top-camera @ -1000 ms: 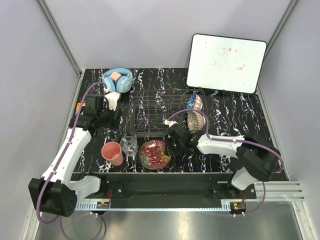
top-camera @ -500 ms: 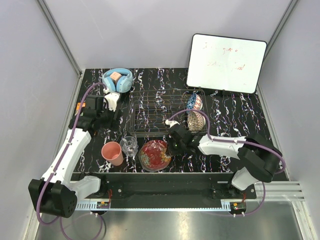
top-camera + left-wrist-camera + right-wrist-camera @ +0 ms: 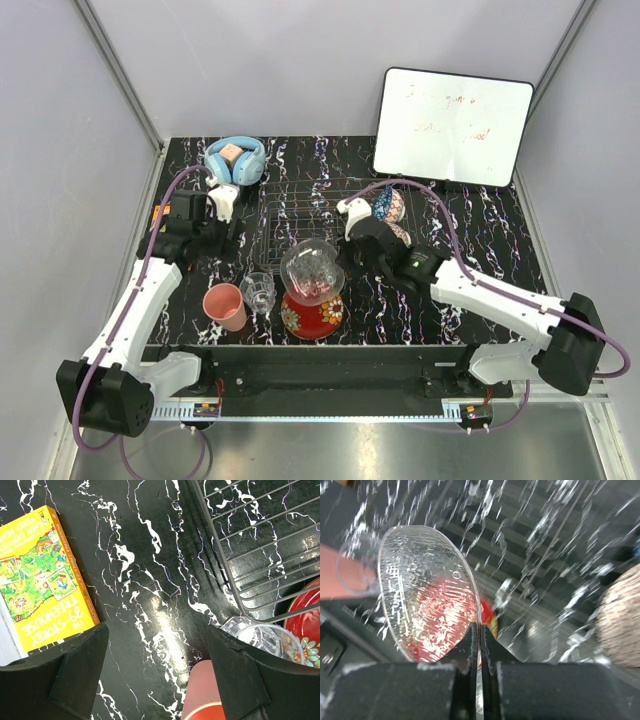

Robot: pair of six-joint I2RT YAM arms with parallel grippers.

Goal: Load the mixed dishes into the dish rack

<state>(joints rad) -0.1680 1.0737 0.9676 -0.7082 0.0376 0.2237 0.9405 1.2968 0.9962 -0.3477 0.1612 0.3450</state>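
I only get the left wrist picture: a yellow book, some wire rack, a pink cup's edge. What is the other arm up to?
Observer: The right claw is pinched shut on the rim of a clear glass dish, holding it over the red floral plate.
Visitor: Is anything in the rack?
Observer: A blue patterned bowl sits at the dish rack's right end.

Looked like robotics lab test cell: plain grey panel walls (image 3: 300, 60) on aluminium posts (image 3: 122, 75), black marbled table (image 3: 500, 220), whiteboard (image 3: 450, 125) far right, mounting rail (image 3: 330, 411) near edge.
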